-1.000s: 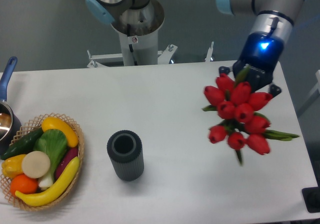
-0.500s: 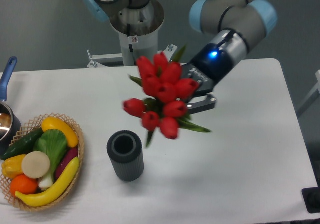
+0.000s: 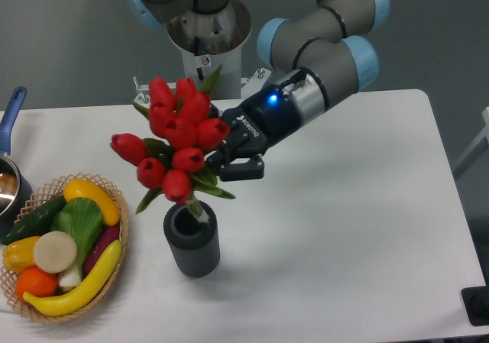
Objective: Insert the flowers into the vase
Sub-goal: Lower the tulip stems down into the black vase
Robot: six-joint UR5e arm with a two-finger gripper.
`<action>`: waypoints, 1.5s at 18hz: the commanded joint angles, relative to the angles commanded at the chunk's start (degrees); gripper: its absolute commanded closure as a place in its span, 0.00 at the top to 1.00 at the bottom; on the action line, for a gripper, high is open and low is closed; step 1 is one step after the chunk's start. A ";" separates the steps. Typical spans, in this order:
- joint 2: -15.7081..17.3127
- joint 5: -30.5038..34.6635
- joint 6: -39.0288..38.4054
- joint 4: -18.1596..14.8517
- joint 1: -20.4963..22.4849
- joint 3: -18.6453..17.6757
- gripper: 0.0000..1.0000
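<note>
Flowers (image 3: 175,137), likely light, top-heavy and easily crushed at the buds, hang tilted just above the vase (image 3: 191,238) at the tabletop's (image 3: 344,221) near middle, stem ends at its mouth, the gripper (image 3: 229,160) jaws clenched on the stems, the sensible hold.

A white desk (image 3: 367,228) with rounded corners fills most of the view under even, soft light. Behind it stands a plain grey-blue wall (image 3: 69,37). Dark floor (image 3: 477,137) shows past the desk's right edge, well right of the pincer (image 3: 229,167).
</note>
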 joint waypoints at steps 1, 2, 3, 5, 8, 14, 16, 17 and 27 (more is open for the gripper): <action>-0.17 0.00 0.09 0.00 -0.18 -0.09 0.16; -0.61 0.00 0.09 0.09 -0.53 -0.52 0.16; -0.70 0.00 0.61 0.09 -0.70 -1.22 0.16; -0.79 -0.18 2.63 0.09 -0.79 -2.45 0.16; -0.97 -0.18 2.90 0.00 -0.70 -4.04 0.16; -2.19 0.44 2.81 -0.09 0.79 -6.33 0.17; -2.81 0.62 2.90 0.00 1.49 -7.64 0.17; -3.07 0.70 2.90 0.00 1.58 -7.82 0.17; -6.06 3.60 2.99 0.00 1.84 -8.53 0.18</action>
